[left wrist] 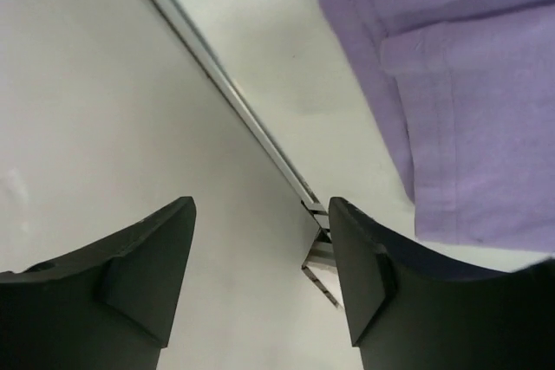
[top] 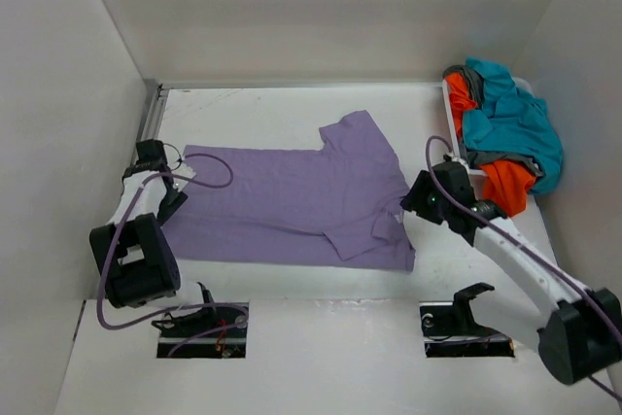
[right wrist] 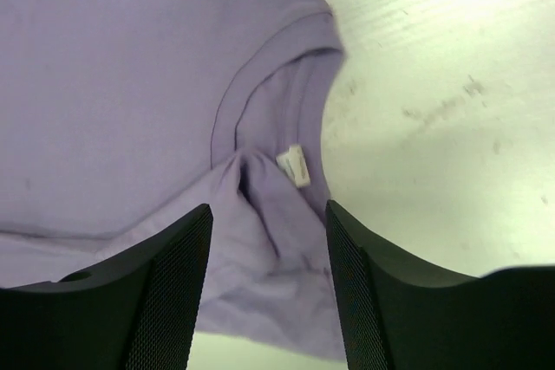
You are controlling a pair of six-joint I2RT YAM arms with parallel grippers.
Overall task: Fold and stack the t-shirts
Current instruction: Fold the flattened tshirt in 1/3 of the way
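Observation:
The lavender t-shirt (top: pixel 292 201) lies spread on the white table, folded lengthwise, with one sleeve sticking up at the back. My left gripper (top: pixel 175 177) stands open at the shirt's left end. In the left wrist view its fingers (left wrist: pixel 260 210) have nothing between them, and the shirt's hem (left wrist: pixel 468 84) lies just to their right. My right gripper (top: pixel 406 203) hangs open over the shirt's right end. In the right wrist view a puckered ridge of cloth by the collar label (right wrist: pixel 293 166) lies between its spread fingers (right wrist: pixel 268 210), not pinched. The teal (top: pixel 510 123), orange (top: pixel 507 187) and dark grey (top: pixel 501 160) t-shirts are heaped at the back right.
A white basket (top: pixel 449 109) at the back right holds the heap of shirts, which spill over its front. A metal rail (top: pixel 151 114) runs along the table's left edge by the left gripper. White walls close in the left, back and right.

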